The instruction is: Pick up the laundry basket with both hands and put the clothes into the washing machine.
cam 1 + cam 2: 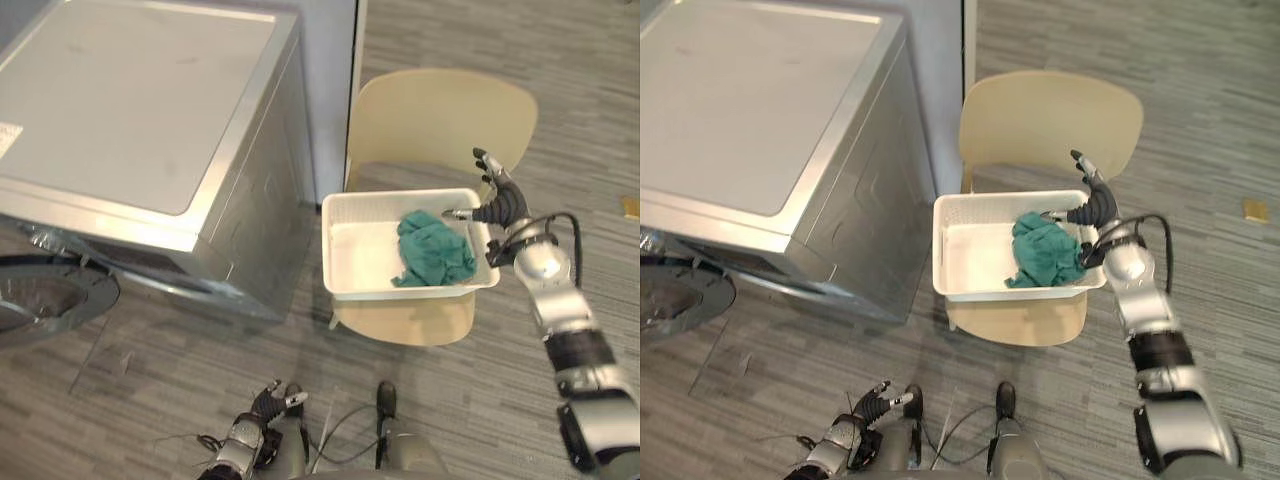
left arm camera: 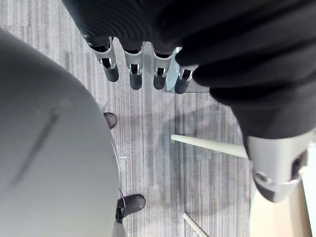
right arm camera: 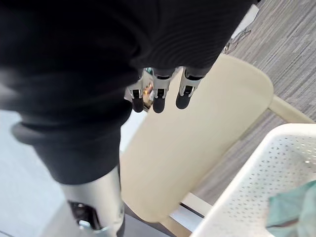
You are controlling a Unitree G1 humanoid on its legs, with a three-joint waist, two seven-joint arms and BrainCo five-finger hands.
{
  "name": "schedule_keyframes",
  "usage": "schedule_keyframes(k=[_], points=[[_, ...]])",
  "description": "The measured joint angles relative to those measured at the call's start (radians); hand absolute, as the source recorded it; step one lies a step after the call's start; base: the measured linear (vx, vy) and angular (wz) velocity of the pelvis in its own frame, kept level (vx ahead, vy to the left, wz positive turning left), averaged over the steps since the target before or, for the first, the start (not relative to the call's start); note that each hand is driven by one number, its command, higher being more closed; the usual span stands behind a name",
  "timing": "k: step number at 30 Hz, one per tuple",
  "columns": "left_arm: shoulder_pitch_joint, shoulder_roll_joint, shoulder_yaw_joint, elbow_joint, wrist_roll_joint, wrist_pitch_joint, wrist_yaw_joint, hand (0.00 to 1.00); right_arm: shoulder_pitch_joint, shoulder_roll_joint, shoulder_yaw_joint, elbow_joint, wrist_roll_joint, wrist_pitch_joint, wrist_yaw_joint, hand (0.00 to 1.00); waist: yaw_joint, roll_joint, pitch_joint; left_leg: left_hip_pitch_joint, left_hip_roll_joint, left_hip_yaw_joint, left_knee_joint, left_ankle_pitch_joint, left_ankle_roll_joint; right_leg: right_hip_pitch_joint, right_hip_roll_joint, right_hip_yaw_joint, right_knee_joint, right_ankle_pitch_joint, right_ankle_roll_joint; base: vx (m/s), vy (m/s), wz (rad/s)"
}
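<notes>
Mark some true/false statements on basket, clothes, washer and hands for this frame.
1. The basket sits on the chair. True.
2. The washer has its door open. True.
3. The clothes are inside the washer. False: they lie in the basket, toward its right side.
4. Both hands grip the basket. False: the right hand is open by the basket's right rim, and the left hand hangs low and open, far from it.
</notes>
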Motion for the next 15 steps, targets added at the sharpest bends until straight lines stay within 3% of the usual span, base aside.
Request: schedule_keyframes(k=[1, 3, 7, 15], points=[[-0.018, 0.004, 0.001, -0.004, -0.009, -0.005, 0.000, 0.00, -0.057, -0.040, 0.032, 0.060, 0.011, 0.002, 0.018, 0.00, 0.016, 0.001, 0.026, -0.017, 0.001, -0.001, 0.014, 0.000, 0.000, -0.018, -0.001, 0.002, 0.016, 0.000, 0.000, -0.12, 0.010, 0.04], [-0.034, 0.005, 0.005, -0.021, -0.014, -0.007, 0.000, 0.00, -0.132, -0.073, 0.047, 0.135, 0.019, 0.012, 0.035, 0.00, 0.021, 0.006, 0.059, -0.059, -0.001, -0.009, 0.041, 0.000, 0.001, -0.053, -0.004, -0.004, 0.040, 0.000, 0.000, -0.14, 0.013, 0.07], [-0.063, -0.004, 0.024, -0.042, -0.052, -0.007, 0.002, 0.00, -0.162, -0.077, 0.047, 0.153, 0.023, 0.028, 0.040, 0.00, 0.033, 0.008, 0.102, -0.142, 0.004, -0.011, 0.096, -0.003, 0.004, -0.130, -0.005, -0.013, 0.086, 0.000, 0.000, -0.11, 0.007, 0.03], [-0.067, -0.014, 0.022, -0.120, -0.075, -0.006, 0.036, 0.00, -0.238, -0.067, 0.046, 0.271, -0.004, 0.062, 0.036, 0.00, 0.048, 0.009, 0.115, -0.284, 0.030, -0.012, 0.174, -0.009, 0.009, -0.262, -0.011, -0.057, 0.159, -0.017, -0.019, -0.09, -0.022, 0.00]])
